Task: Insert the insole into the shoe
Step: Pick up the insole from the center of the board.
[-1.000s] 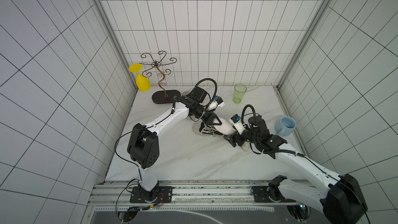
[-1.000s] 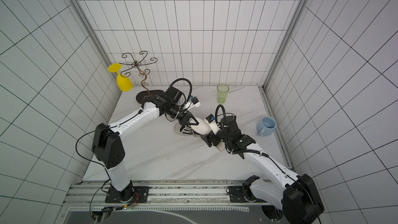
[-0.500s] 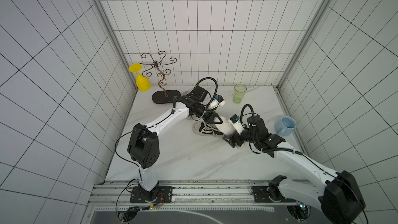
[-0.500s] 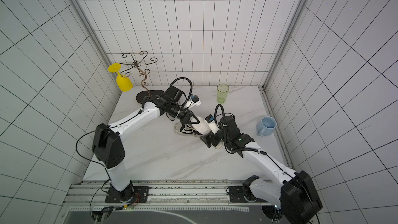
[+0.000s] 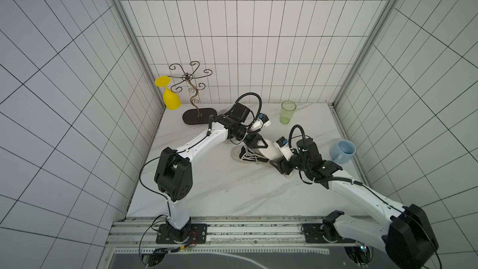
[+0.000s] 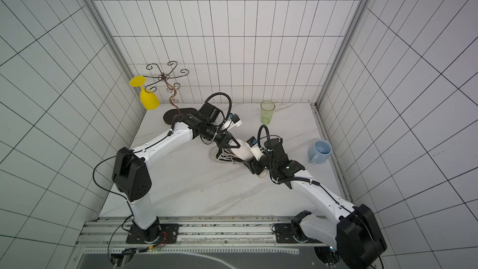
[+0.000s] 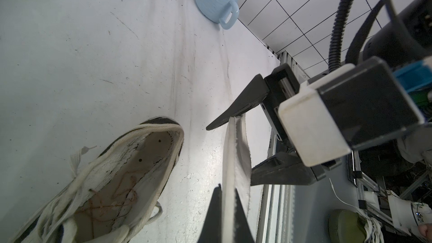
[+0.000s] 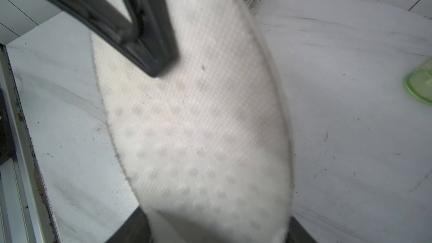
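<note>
Change: right gripper (image 7: 230, 153) jaws narrower than second ago, drawn in round free end of insole (image 8: 198, 125); arms otherwise barely shifted.
Table (image 5: 219, 190): marble top, bears shoe.
Shoe (image 7: 131, 171): on table, mouth empty, just beside insole.
Insole: off table, held edge-on between both grippers, not yet in shoe.
Left gripper (image 7: 228, 209): pinching insole's other end.
Right jaws: spread either side, no firm pinch seen.
Meaning: two-handed hold probably forming before feed into shoe.
</note>
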You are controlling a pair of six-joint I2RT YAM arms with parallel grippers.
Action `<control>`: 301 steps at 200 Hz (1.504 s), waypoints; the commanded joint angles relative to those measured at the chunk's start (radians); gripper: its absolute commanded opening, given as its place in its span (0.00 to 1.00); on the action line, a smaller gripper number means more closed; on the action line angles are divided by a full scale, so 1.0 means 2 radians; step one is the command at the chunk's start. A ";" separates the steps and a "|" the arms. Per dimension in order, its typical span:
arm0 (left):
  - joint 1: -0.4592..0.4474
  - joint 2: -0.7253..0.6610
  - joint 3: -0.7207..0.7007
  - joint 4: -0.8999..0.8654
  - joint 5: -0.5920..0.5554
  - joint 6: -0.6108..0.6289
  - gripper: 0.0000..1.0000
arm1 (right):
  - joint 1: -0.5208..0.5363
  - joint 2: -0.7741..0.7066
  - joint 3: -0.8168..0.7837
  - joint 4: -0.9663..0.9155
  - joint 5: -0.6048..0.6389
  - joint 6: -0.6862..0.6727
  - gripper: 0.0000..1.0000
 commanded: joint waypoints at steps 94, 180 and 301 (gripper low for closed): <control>0.009 0.007 0.002 0.019 -0.004 -0.028 0.00 | -0.002 -0.006 0.051 0.010 0.026 0.005 0.42; 0.022 0.003 0.003 0.041 -0.022 -0.070 0.38 | -0.002 0.036 0.093 -0.039 0.001 0.007 0.32; -0.027 -0.058 -0.089 0.037 -0.434 -0.288 0.55 | -0.031 0.197 0.313 -0.386 0.070 0.066 0.28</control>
